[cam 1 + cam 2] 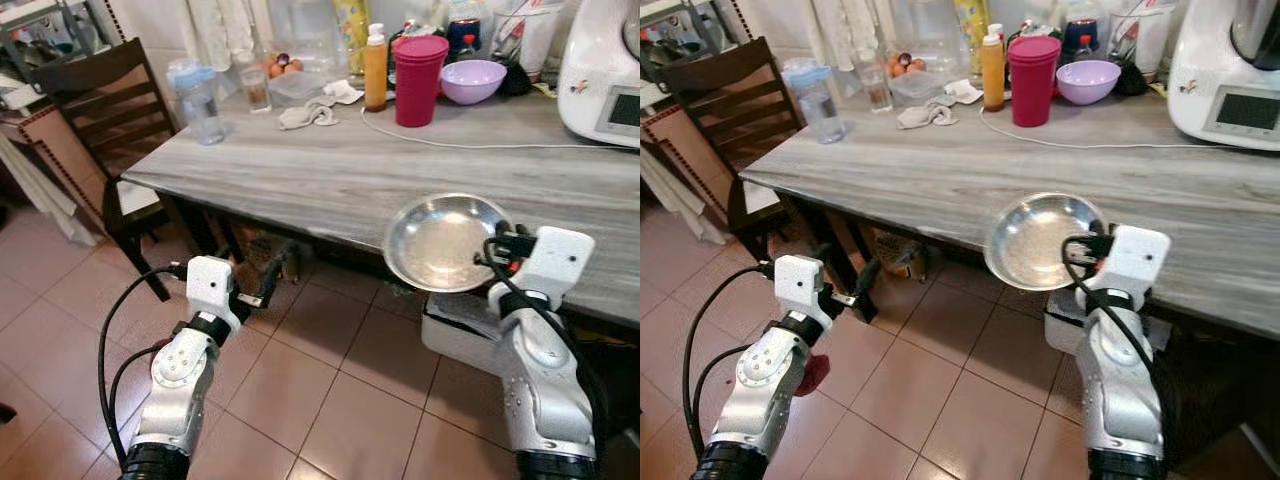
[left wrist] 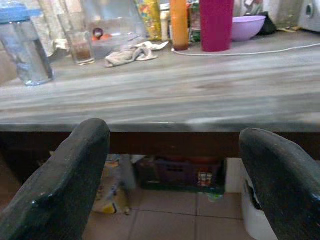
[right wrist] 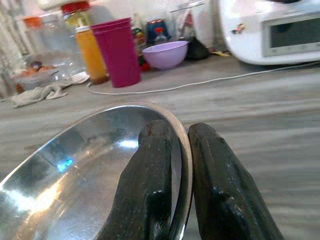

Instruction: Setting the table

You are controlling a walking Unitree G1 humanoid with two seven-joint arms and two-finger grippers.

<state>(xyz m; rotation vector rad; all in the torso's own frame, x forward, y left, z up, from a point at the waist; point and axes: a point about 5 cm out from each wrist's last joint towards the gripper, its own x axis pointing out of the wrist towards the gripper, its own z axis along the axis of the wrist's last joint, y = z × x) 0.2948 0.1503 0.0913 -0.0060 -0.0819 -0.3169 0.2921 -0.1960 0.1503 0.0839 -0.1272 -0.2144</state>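
Right gripper [image 1: 503, 252] pinches rim of steel bowl [image 1: 440, 240], held at near table [image 1: 300, 175] edge; open tabletop lies ahead. Left gripper [image 1: 262, 285] fingers spread, empty, in front of table.

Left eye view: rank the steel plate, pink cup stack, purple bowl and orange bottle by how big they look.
1. Steel plate, pinched at the rim by the right gripper; nearness inflates it.
2. Pink cup stack.
3. Purple bowl.
4. Orange bottle.
Bowl and bottle look close, so their order is unsure.

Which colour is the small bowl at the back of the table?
The bowl is light purple, clearest in the left eye view, beside the stacked magenta cups.
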